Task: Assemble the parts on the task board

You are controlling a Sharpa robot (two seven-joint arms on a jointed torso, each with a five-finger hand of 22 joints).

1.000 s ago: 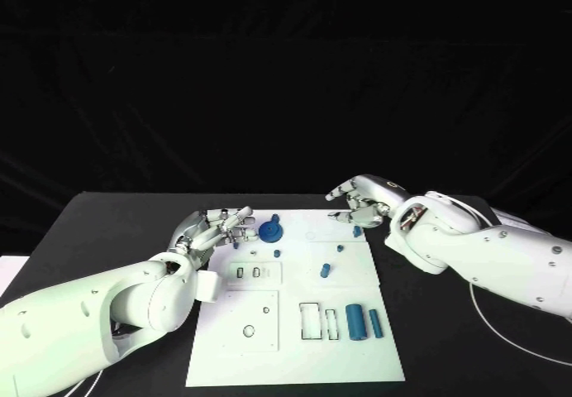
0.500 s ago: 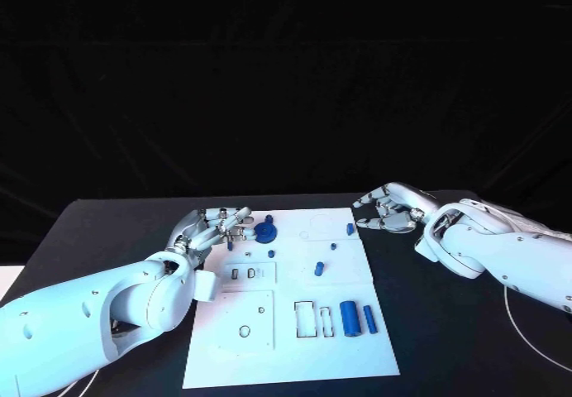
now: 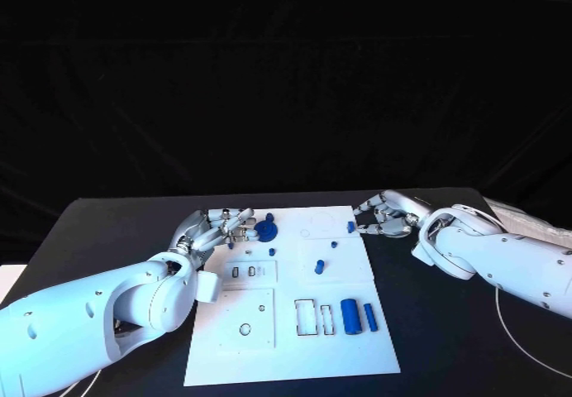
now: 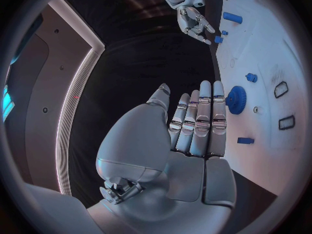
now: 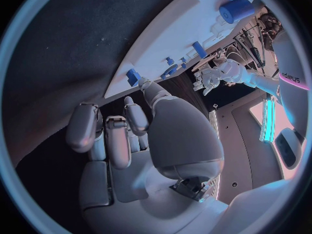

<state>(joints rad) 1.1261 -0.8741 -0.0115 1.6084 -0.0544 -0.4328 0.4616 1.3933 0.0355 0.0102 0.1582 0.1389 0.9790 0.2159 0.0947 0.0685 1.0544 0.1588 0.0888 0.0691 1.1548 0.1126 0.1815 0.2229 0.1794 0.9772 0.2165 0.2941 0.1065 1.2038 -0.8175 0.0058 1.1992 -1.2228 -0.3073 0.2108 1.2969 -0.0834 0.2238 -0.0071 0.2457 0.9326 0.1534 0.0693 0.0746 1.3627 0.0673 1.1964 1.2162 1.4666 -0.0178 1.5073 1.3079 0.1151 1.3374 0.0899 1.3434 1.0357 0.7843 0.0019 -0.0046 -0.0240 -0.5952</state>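
A black tabletop is carrying the white board at its middle, with the robot's two arms reaching in from either side. The left hand is hovering at the board's far left edge, fingers straight, side by side and holding nothing, just beside a round blue gear standing on the board. The right hand is working at the far right edge, fingers loosely curled and slightly apart, its fingertips right at a small blue block on the rim; whether they are touching it cannot be told, and nothing is lying in the palm.

Near the board's near right corner, a thick blue cylinder is lying beside a thinner blue pin, both just right of two empty rectangular slots. A short blue peg is sitting toward the middle, and a tiny blue stub is lying between it and the block.

The parts are looking like hard, smooth plastic: light, rigid and likely to skid or roll on the slick board. The cylinder and pin would probably be best pinched across their round sides at mid-length, the gear by its rim or raised hub, and the block by its flat opposite faces.
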